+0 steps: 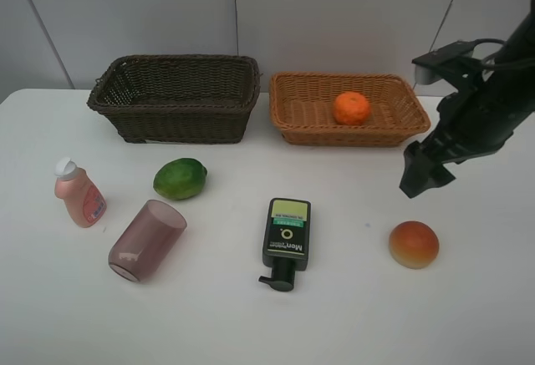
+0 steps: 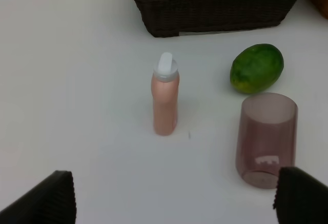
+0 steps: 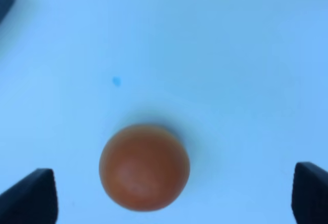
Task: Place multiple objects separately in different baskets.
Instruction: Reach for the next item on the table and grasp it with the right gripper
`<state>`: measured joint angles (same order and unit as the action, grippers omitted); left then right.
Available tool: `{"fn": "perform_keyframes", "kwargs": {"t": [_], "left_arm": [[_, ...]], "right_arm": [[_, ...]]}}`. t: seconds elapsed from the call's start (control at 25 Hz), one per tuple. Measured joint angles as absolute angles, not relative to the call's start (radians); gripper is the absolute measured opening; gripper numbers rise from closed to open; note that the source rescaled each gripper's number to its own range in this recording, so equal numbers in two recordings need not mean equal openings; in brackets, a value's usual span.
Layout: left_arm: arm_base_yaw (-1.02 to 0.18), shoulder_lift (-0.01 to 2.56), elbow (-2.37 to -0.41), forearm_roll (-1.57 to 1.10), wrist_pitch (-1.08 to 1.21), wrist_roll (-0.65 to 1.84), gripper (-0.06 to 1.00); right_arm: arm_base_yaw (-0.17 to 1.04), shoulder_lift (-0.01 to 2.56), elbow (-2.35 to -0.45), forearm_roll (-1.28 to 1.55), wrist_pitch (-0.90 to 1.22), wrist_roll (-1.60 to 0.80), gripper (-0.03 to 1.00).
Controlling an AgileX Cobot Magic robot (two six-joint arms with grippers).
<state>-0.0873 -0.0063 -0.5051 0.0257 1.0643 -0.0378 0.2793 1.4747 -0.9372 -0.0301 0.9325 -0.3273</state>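
An orange [image 1: 352, 108] lies in the light tan basket [image 1: 301, 114]; the dark brown basket [image 1: 175, 98] beside it holds nothing I can see. On the table are a pink bottle [image 1: 79, 193] standing upright, a green fruit [image 1: 180, 178], a purple cup [image 1: 147, 240] on its side, a dark pump bottle [image 1: 285, 238] lying flat and a peach-like fruit [image 1: 414, 244]. My right gripper [image 1: 422, 177] hangs open above and behind the peach-like fruit [image 3: 144, 167]. My left gripper [image 2: 174, 198] is open, short of the pink bottle [image 2: 165, 101], the cup [image 2: 266, 139] and the green fruit [image 2: 257, 67].
The white table [image 1: 468, 315] runs to a grey wall behind the baskets. The dark basket's wall [image 2: 215, 8] fills the far side of the left wrist view. The left arm itself is outside the high view.
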Motion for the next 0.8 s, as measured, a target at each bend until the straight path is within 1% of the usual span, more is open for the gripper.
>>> {"fn": "perform_keyframes", "kwargs": {"t": [0.08, 0.36, 0.56, 0.8], "left_arm": [[-0.087, -0.006, -0.505, 0.026, 1.064, -0.038, 1.0], [-0.087, -0.006, -0.505, 0.026, 1.064, -0.038, 1.0], [-0.087, -0.006, -0.505, 0.026, 1.064, -0.038, 1.0], [-0.087, -0.006, -0.505, 0.026, 1.064, -0.038, 1.0]], "right_arm": [[0.279, 1.457, -0.896, -0.012, 0.922, -0.455, 0.97], [0.302, 1.453, -0.752, 0.0, 0.817, -0.78, 0.97], [0.302, 1.456, -0.681, 0.0, 0.729, -0.905, 0.97], [0.302, 1.509, -0.671, 0.006, 0.662, -0.933, 0.97]]}}
